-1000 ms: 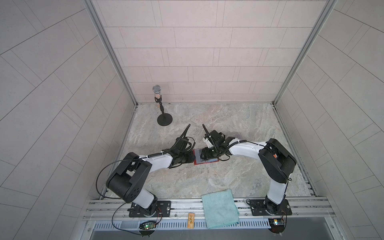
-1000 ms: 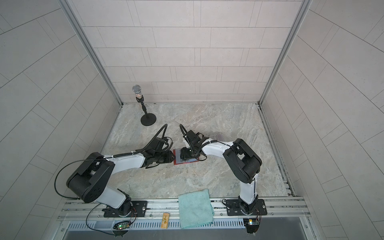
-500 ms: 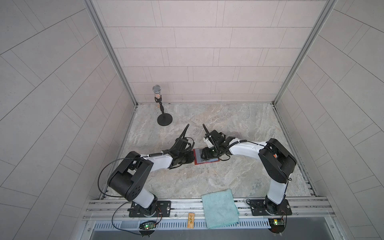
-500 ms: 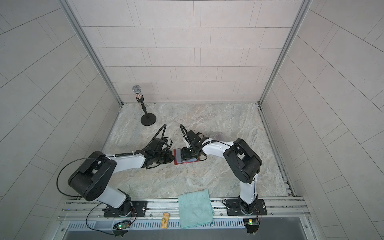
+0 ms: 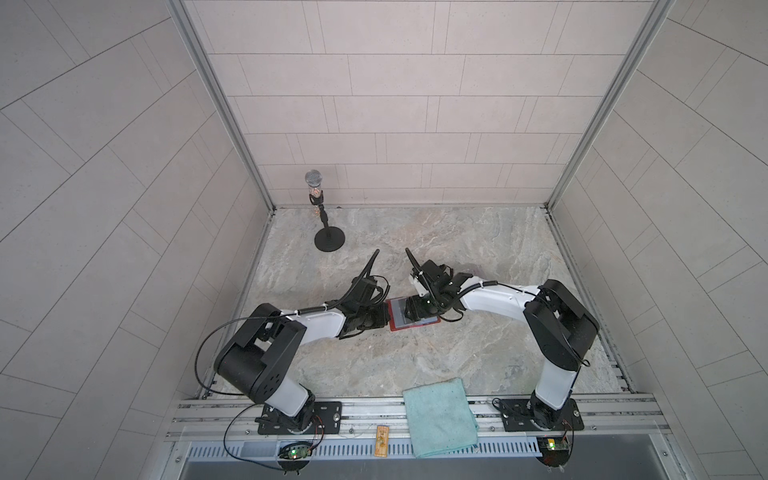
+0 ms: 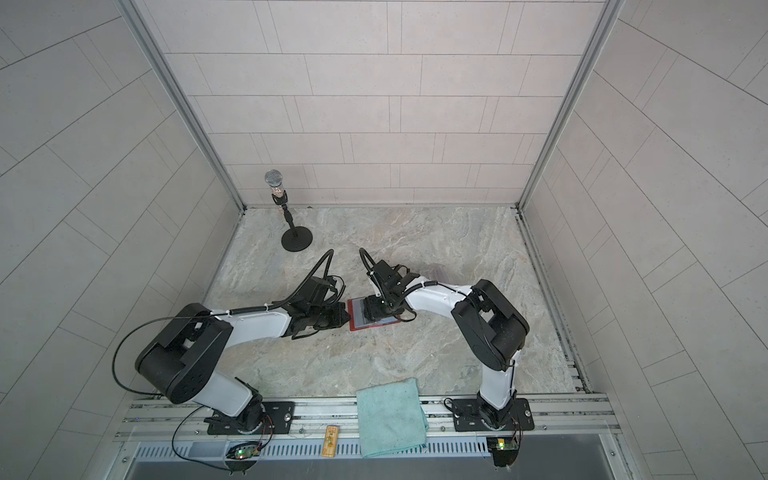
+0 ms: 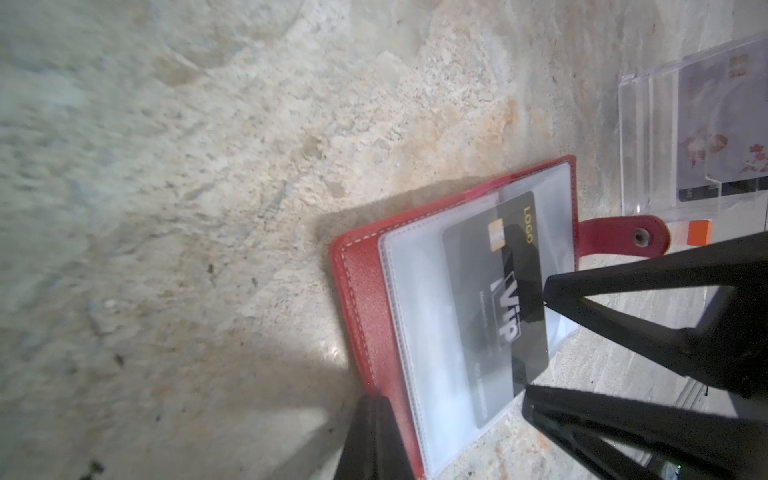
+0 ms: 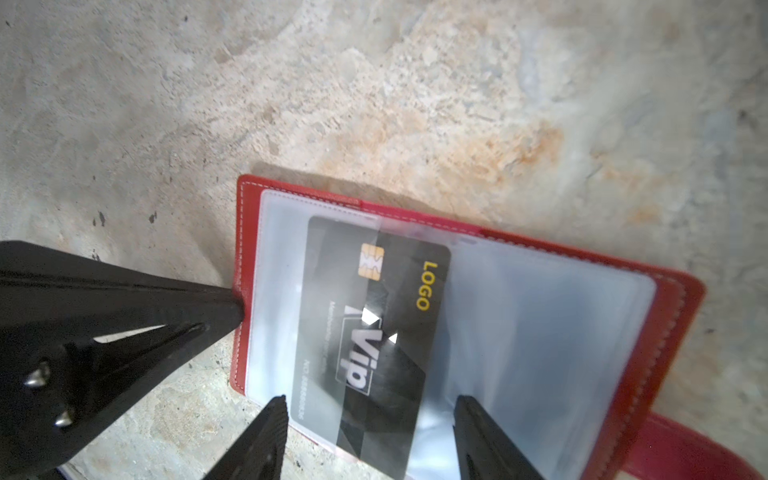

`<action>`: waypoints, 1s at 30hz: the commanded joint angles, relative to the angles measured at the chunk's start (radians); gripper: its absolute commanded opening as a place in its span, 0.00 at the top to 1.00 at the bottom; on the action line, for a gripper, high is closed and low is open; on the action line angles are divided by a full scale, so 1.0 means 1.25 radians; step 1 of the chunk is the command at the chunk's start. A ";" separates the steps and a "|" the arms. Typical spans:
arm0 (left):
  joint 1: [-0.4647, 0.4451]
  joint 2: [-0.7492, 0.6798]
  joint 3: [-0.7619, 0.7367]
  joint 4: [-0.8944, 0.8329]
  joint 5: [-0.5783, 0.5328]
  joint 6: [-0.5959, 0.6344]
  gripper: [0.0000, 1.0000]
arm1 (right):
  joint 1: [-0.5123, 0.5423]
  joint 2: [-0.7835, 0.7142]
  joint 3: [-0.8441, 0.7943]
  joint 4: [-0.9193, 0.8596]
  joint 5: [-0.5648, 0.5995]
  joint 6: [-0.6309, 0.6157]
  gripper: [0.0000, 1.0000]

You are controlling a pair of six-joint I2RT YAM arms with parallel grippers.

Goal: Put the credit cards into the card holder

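Noting teal cloth [image 5: 440, 415] draped on front rail, nearest the cam, not in play. Moving in to mid worktop [image 5: 374, 365]: finding card holder [image 8: 669, 316] lying open & flat, both arms meeting over it. Registering the change vs a sec ago: left end effector [image 7: 372, 415] now clamping shut on holder's red cover edge, pinning it for the push; right end effector [image 8: 370, 399] spreading wider, fingers [image 8: 266, 436] standing either side of black card [image 8: 374, 332], seemingly letting go. Reading that as a release: card sitting part-way in a clear sleeve, outer strip still poking out, so prob. needing a last nudge. Making out on it: yellow "LOGO", white "Vip", gold chip; no. line too blurred. Spotting beyond the snap tab [image 7: 623, 241] a clear box [image 7: 648, 137] w/ other cards [image 7: 723, 124] inside, not yet loaded. Ending at mic stand [image 5: 328, 241] by back wall.
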 commanded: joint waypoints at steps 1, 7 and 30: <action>-0.004 -0.007 -0.008 -0.050 -0.007 0.011 1.00 | -0.001 -0.033 0.010 -0.055 0.051 -0.013 0.34; -0.003 -0.008 -0.004 -0.056 -0.004 0.015 1.00 | -0.001 -0.047 0.028 -0.070 0.048 -0.024 0.37; -0.004 0.002 0.004 -0.057 0.006 0.020 1.00 | -0.001 0.046 0.094 -0.150 0.161 -0.052 0.88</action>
